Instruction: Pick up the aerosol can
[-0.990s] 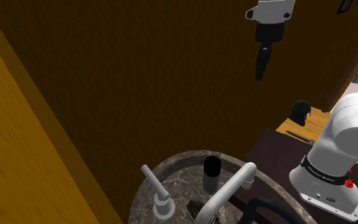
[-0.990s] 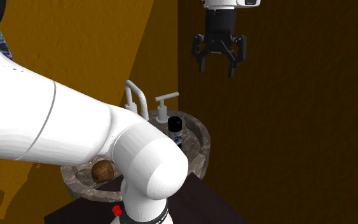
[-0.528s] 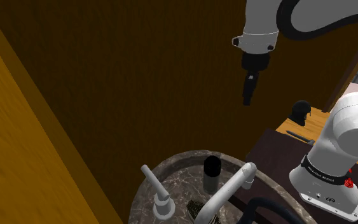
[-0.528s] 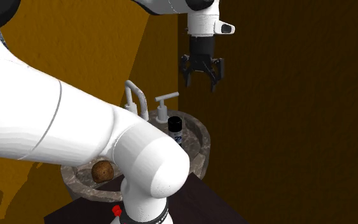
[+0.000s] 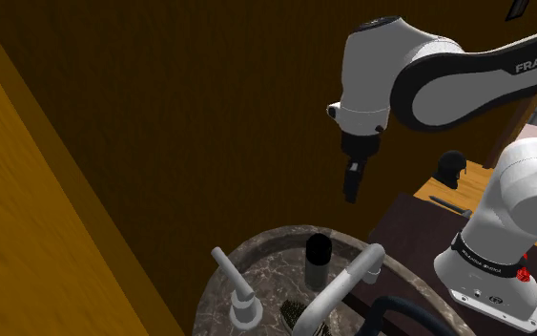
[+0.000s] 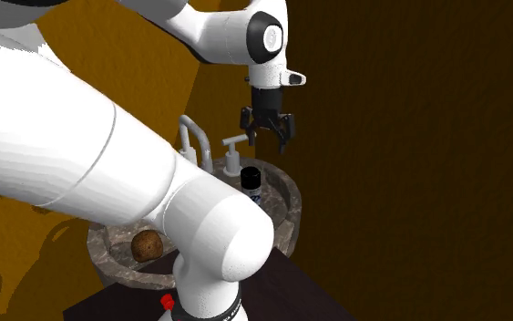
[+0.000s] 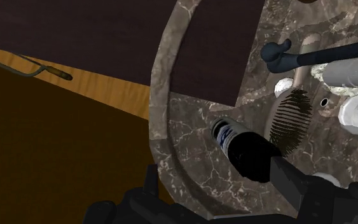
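The aerosol can has a black cap and a white body with a blue label, and it stands upright inside the round marbled basin. In the second exterior view the can sits near the basin's right rim. My black gripper hangs open above the can, pointing down, well clear of it. In the shoulder view the gripper is up and to the right of the can. The wrist view has the can lying between my spread fingers and beyond them, over the basin's floor.
Two pale taps rise from the basin beside the can, and a hairbrush lies near them. A brown ball rests on the basin's near side. Wooden walls stand close behind. A dark tabletop borders the basin.
The gripper has dropped from high above down toward the basin and shifted to the shoulder view's left, staying open. The can has not moved.
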